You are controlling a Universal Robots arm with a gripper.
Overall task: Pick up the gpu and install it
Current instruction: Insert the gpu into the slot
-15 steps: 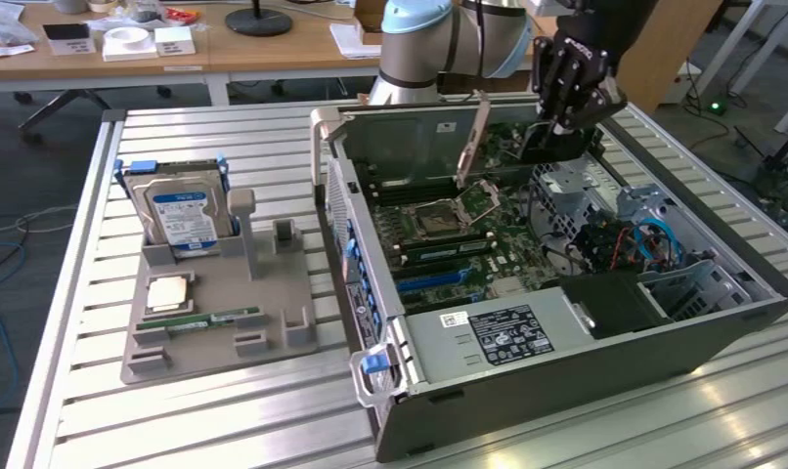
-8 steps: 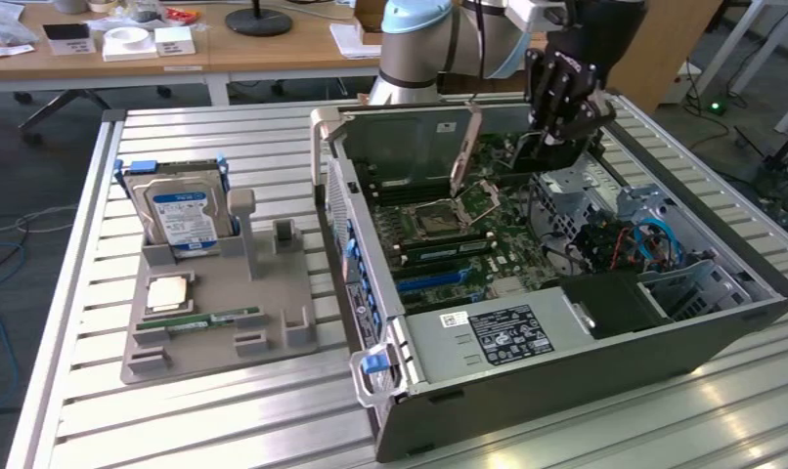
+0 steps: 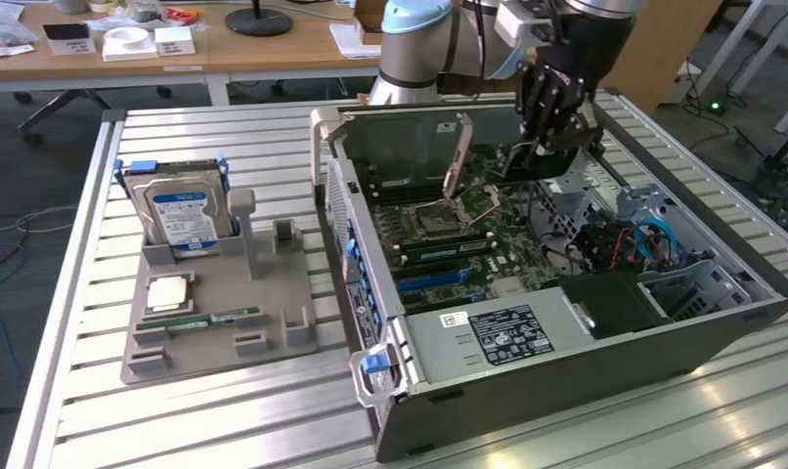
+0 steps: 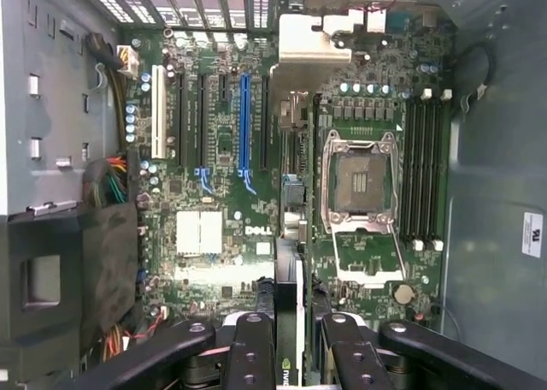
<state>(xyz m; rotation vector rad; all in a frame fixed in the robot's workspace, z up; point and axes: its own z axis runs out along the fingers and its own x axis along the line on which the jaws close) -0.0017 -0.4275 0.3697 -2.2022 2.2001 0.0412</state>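
My gripper [image 3: 550,147] hangs inside the open computer case [image 3: 368,244], above the far part of the motherboard [image 3: 499,244]. It is shut on the gpu [image 3: 522,164], a thin dark card held upright below the fingers. In the wrist view the gpu [image 4: 287,274] shows edge-on between the two black fingers [image 4: 252,343], a green logo at its near end. It hovers over the board between the blue slot [image 4: 244,121] and the open processor socket [image 4: 359,180], above a black slot; I cannot tell whether it touches.
A grey holder tray [image 3: 218,332] lies on the slatted table at the exterior view's left, carrying a hard drive [image 3: 179,210], a processor chip [image 3: 170,291] and a memory stick [image 3: 218,319]. The power supply [image 3: 499,332] and cables [image 3: 629,244] crowd the case's near end.
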